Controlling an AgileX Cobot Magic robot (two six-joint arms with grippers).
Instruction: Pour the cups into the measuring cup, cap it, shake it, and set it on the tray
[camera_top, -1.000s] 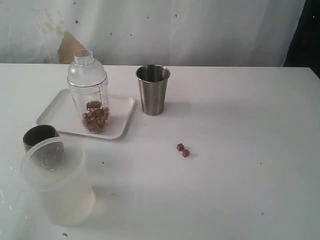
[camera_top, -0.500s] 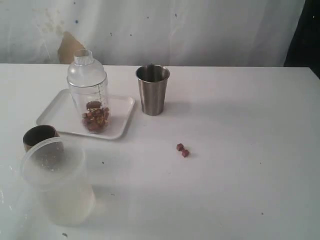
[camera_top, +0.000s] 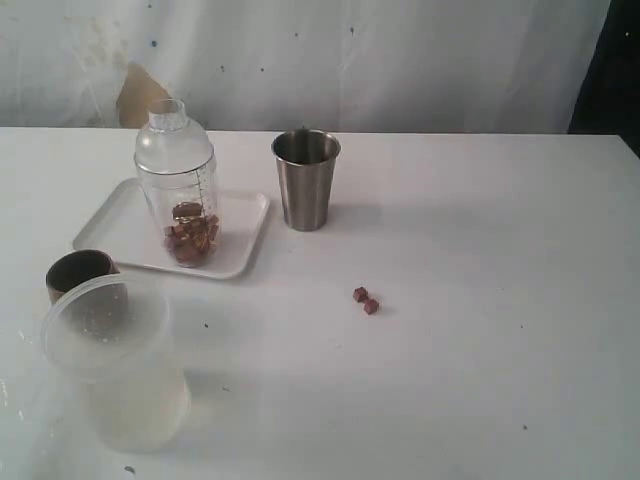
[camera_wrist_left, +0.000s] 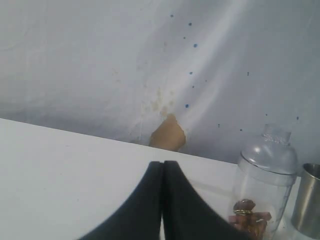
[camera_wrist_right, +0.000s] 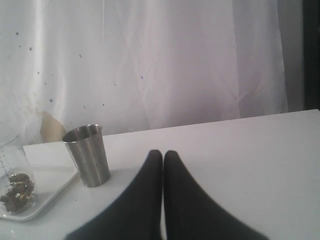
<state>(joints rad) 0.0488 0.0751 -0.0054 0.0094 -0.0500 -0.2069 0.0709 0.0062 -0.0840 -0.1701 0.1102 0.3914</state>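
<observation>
Exterior view gives me the whole table (camera_top: 480, 250): the measuring cup (camera_top: 178, 195) stands upright on the white tray (camera_top: 120, 225), toward the tray's near edge, with its domed lid (camera_top: 172, 140) on and reddish-brown pieces lying in its bottom. The tray sits toward the far left corner of the table. The steel tumbler (camera_top: 306, 180) stands on the table just beside the tray's right edge, not touching it. The brown cup (camera_top: 75, 270) is off the tray's near left corner, partly hidden by a cloudy plastic tub (camera_top: 115, 365). Two red bits (camera_top: 365, 300) lie loose near the middle of the table.

My left pincer (camera_wrist_left: 162, 167) has its tips pressed together on nothing, and so does my right pincer (camera_wrist_right: 163, 155); both hang above the table, well back from everything.

As I judge it, the placing is done and what remains is to keep clear. Doing that well means slow, high arm travel, no sweep across the tray or the tumbler, and no nudge that would tip the tall narrow cup
</observation>
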